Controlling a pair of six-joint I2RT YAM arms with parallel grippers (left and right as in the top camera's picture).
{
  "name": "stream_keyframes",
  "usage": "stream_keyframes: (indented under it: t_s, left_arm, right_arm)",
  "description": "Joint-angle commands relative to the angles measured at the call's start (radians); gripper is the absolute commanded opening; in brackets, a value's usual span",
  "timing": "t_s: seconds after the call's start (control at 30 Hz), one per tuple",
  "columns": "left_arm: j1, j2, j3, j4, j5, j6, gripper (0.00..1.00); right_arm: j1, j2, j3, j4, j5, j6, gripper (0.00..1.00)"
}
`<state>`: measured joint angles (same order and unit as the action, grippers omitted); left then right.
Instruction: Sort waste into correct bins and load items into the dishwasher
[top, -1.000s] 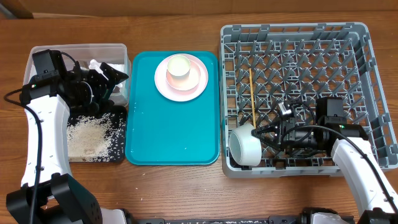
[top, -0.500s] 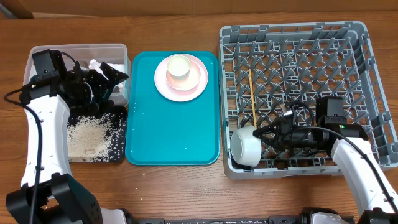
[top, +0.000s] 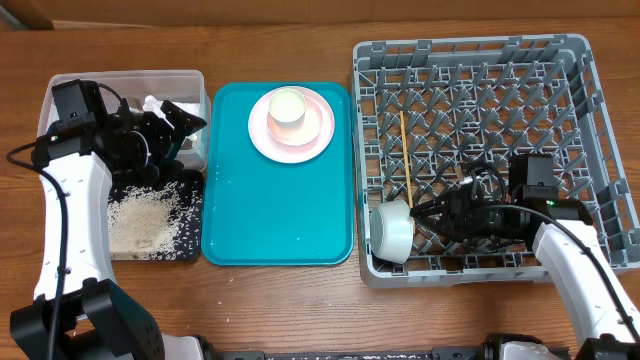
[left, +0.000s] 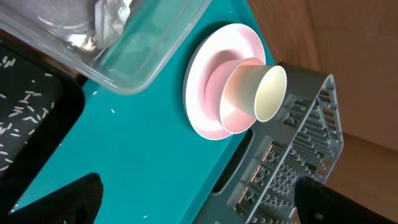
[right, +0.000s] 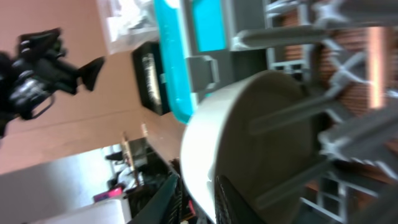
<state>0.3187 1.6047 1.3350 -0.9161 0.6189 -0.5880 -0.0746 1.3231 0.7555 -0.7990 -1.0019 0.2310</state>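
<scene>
Wrist view alone shows right pincer (right: 199, 194) opening at bowl (right: 249, 137) rim; overhead: bowl tilted ahead of it, in rack (top: 470, 60); left pincer (left: 202, 202) apart.

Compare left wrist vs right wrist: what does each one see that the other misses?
Left wrist only: the pink plate with the cream cup on it, and rice grains in the black tray. Right wrist only: the white bowl tipped among the rack pegs, the right gripper at its rim, and the left arm beyond. Both: the teal tray, the grey rack and the black tray.
</scene>
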Motion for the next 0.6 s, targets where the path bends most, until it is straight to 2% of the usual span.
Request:
stream_keyframes:
  t_s: [0.0,0.33,0.43,0.57]
  left_arm:
    - [0.002,-0.010,0.017,0.001,-0.003,0.016,1.00]
    - [0.002,-0.010,0.017,0.001,-0.003,0.016,1.00]
    - [0.002,-0.010,0.017,0.001,-0.003,0.016,1.00]
    - [0.002,-0.010,0.017,0.001,-0.003,0.016,1.00]
  right_arm:
    - [-0.005,-0.010,0.075,-0.015,0.113,0.009,0.20]
    - [0.014,-0.010,0.340,-0.243,0.274,0.008,0.20]
    - [0.072,-0.011,0.372,-0.286,0.302,0.008,0.17]
    - [0.224,-0.012,0.372,-0.292,0.352,0.016,0.10]
